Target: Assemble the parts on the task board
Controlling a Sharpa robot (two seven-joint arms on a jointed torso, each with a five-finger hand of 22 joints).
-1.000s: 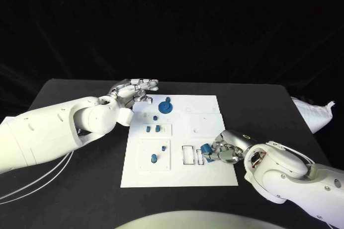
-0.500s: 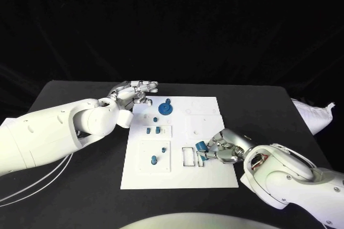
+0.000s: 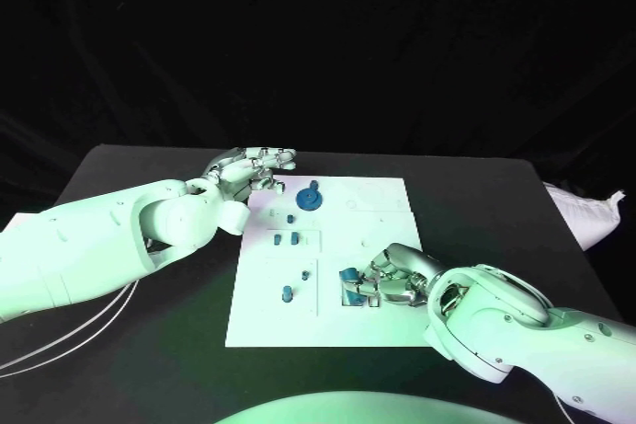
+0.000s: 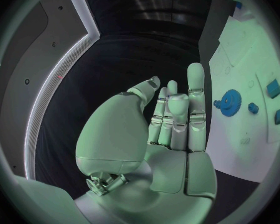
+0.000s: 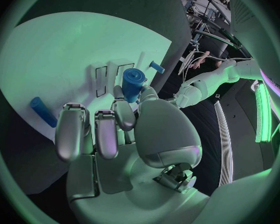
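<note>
Task board (image 3: pixel 384 223) lay mid-counter; we pinched a blue cylindrical part (image 5: pixel 132 81) in our right hand (image 3: pixel 384 279) over its near slots, our left hand (image 3: pixel 249 169), fingers together, holding nothing at its far corner.

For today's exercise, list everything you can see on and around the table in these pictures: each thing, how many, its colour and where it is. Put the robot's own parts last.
Table: one, black, under everything.
Task board: one, white, middle of the table.
Gear: one, blue, far end of the board.
Small parts: several, blue, left half of the board.
Blue part: one, held over the board's slots near its front.
White bundle: one, table's right edge.
Cables: white, front left.
Left hand: silver, by the board's far left corner, holding nothing.
Right hand: silver, holds the blue part.
</note>
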